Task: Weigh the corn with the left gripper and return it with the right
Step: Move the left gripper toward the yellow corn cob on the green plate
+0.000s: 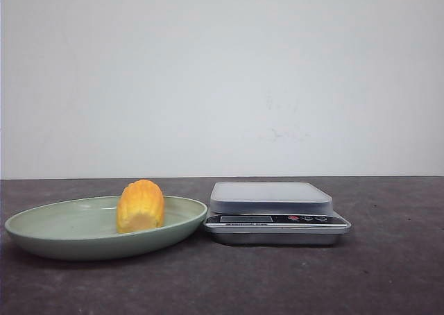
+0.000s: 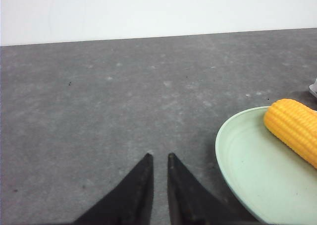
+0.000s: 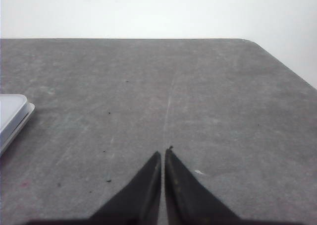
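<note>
Nothing is done yet: the corn (image 1: 141,205) lies in the plate (image 1: 55,226), the scale (image 1: 272,198) bare beside it. The left gripper (image 2: 158,158) and right gripper (image 3: 163,153) are both pressed together, holding nothing, over bare bench (image 1: 388,273).

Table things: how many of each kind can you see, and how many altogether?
corn: 1
green plate: 1
kitchen scale: 1
Total: 3

One corn (image 1: 141,205), one plate (image 1: 48,225), one scale (image 1: 276,213), all on one counter (image 1: 222,287). Two pincers, each seen only from its own wrist: the left pincer (image 2: 159,158) and the right pincer (image 3: 163,153). Each has two fingers.
</note>
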Available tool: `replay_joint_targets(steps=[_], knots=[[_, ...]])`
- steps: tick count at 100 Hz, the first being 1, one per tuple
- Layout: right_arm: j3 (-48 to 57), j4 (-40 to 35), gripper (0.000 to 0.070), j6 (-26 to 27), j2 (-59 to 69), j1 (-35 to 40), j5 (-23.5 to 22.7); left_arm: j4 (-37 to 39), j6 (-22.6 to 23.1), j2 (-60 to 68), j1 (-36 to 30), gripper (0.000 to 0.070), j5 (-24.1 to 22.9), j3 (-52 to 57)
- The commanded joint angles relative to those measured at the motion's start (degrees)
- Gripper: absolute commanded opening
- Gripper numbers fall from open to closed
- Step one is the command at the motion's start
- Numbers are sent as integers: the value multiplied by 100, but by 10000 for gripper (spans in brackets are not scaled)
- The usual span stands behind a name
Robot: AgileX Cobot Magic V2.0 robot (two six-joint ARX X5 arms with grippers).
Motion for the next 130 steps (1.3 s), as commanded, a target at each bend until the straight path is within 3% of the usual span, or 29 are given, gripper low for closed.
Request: replay_joint_targets(steps=[1, 23, 38, 55, 69, 78, 93, 104, 116, 130], knots=[[-7, 22, 6, 4, -4, -11, 0, -24, -2, -4, -11, 16, 4, -101], [-7, 87, 6, 9, -4, -11, 0, -22, -61, -4, -11, 16, 13, -98], [-7, 369, 5, 586, -4, 0, -83, -20, -1097, -4, -11, 16, 120, -98], [-7, 1093, 5, 1530, -4, 0, -789, 79, -2122, -4, -11, 15, 208, -22], [28, 1895, 5, 2299, -4, 0, -1506, 133, -3067, -4, -11, 14, 927, 205], [356, 1928, 4, 2935, -2, -2, -1902, 15, -3158, 11, -11, 14, 1246, 704], [1617, 785, 4, 2688, 240, -2, -2256, -844, -2973, 321, -4, 15, 1102, 2190], [2865, -455, 4, 2013, 962, -2, -2277, -1556, -2653, 1025, -4, 14, 1088, 3412], [4426, -1956, 4, 1123, 1985, 0, -2262, -2339, -2181, 1921, -4, 14, 1399, 4725], [5873, -3167, 4, 511, 2828, 0, -2238, -3353, -1604, 2726, -4, 13, 1467, 6133]])
